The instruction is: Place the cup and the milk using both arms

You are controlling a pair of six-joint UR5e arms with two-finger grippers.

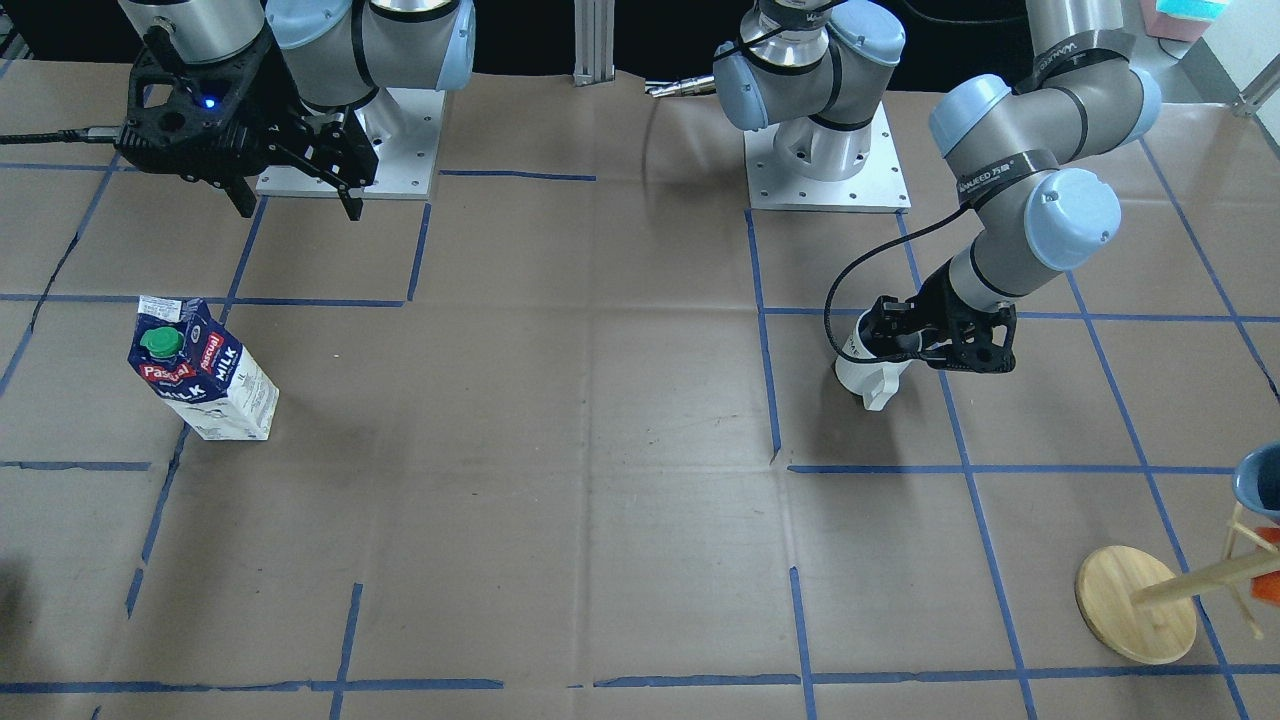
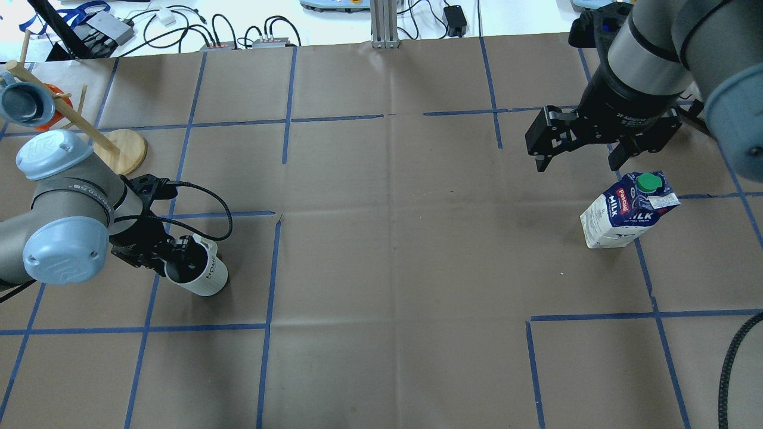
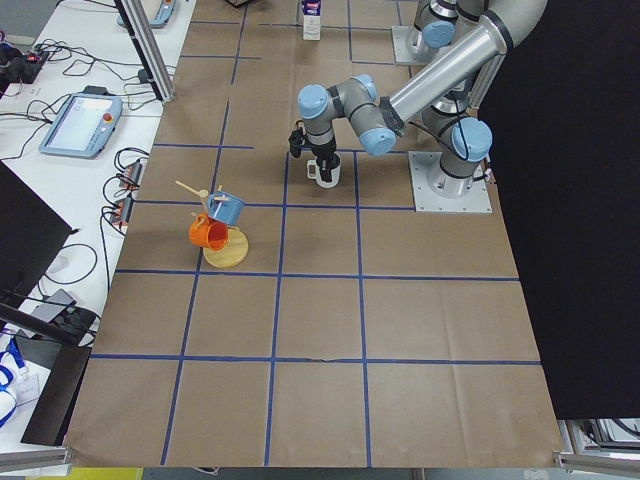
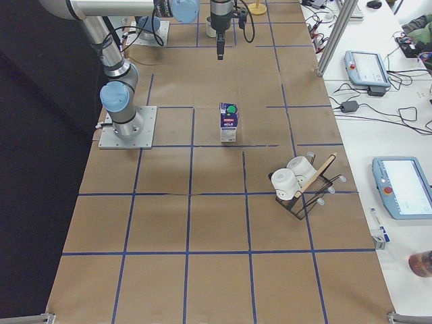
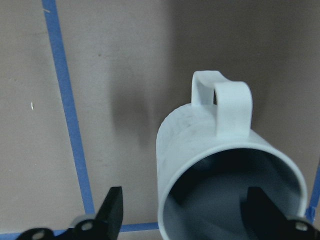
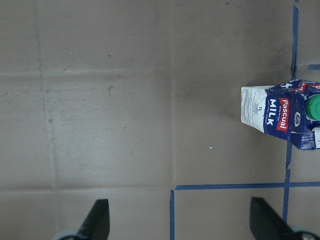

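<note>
The white cup (image 2: 199,273) stands on the brown table at the robot's left; it also shows in the front view (image 1: 868,378) and the left wrist view (image 5: 225,165). My left gripper (image 2: 179,262) is down at its rim and open: one finger (image 5: 262,210) is inside the cup and the other (image 5: 114,210) is outside, clear of the wall. The milk (image 2: 627,211) stands upright at the robot's right, also in the front view (image 1: 205,372) and the right wrist view (image 6: 280,114). My right gripper (image 2: 577,165) hangs open and empty, high above the table beside the milk.
A wooden mug tree (image 2: 124,150) holding a blue and an orange cup stands just beyond the left arm. A black rack with two white cups (image 4: 297,183) sits near the operators' side. The arm base plates (image 1: 828,165) are at the robot's edge. Blue tape lines grid the table.
</note>
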